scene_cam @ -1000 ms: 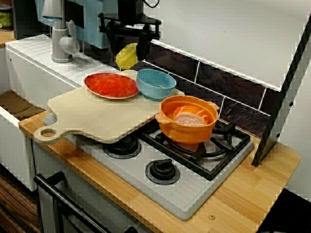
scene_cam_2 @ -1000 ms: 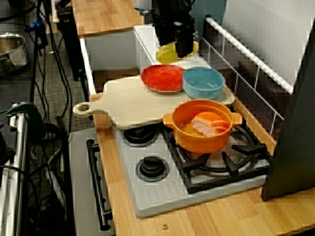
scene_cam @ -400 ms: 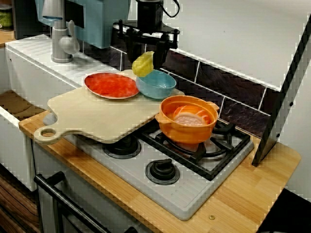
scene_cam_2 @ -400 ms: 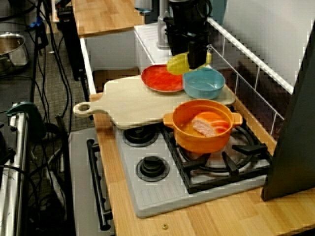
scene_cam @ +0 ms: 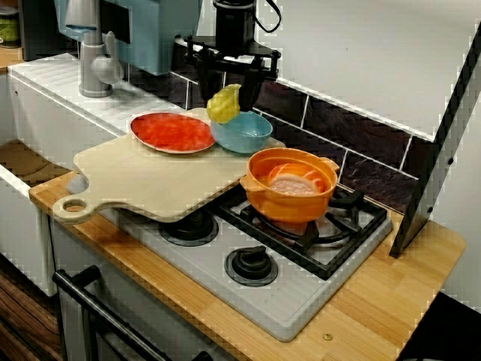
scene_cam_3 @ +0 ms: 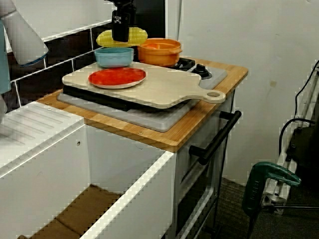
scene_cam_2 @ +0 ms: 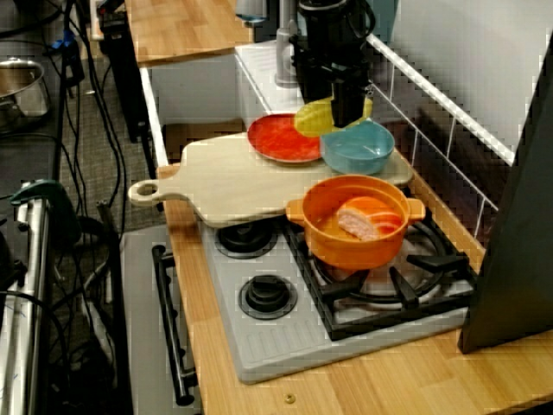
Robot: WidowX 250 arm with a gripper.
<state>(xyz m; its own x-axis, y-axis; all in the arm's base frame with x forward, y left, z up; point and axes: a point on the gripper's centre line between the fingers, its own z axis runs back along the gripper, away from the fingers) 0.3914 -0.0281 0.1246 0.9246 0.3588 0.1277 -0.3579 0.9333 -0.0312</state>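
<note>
Now: gripper [scene_cam: 229,89] pinches yellow corn cob [scene_cam: 222,105], black fingers [scene_cam_2: 347,102] pressed on either side of it, cob held in the air w/ nothing under it touching. In the view facing the backsplash, cob hangs over the 10 o'clock edge of blue bowl [scene_cam: 242,129]; in the view along the counter it sits at approx. 10 o'clock of the bowl, above the seam btw. bowl and red plate [scene_cam: 173,131]. In the view from the sink side, cob lies crosswise at 12 o'clock over the bowl, gripper body covering its mid part. Gap btw. cob and bowl rim small; contact cannot be told for sure, looks apart. Containers: bowl stands upright on far end of cutting board [scene_cam: 150,180], inside shows only its own blue wall and floor. Plate is at 9 o'clock of the bowl, rims touching or just beside, flat red surface, nothing seen on it. Orange pot [scene_cam: 289,199] at 4 o'clock of the bowl, on the black grate of stove [scene_cam: 285,301], 2 side handles, lid off; in it a pale pink-white slice [scene_cam: 291,184] lying on orange pieces, exact kind too blurred to tell. Pot's near handle is just beside the board's edge. Board overlaps the stove's 9 o'clock half, its ring handle pointing to 8 o'clock over the wood counter [scene_cam: 391,301]. Grey faucet [scene_cam: 94,68] at 10 o'clock of the board, well apart from the gripper.
</note>
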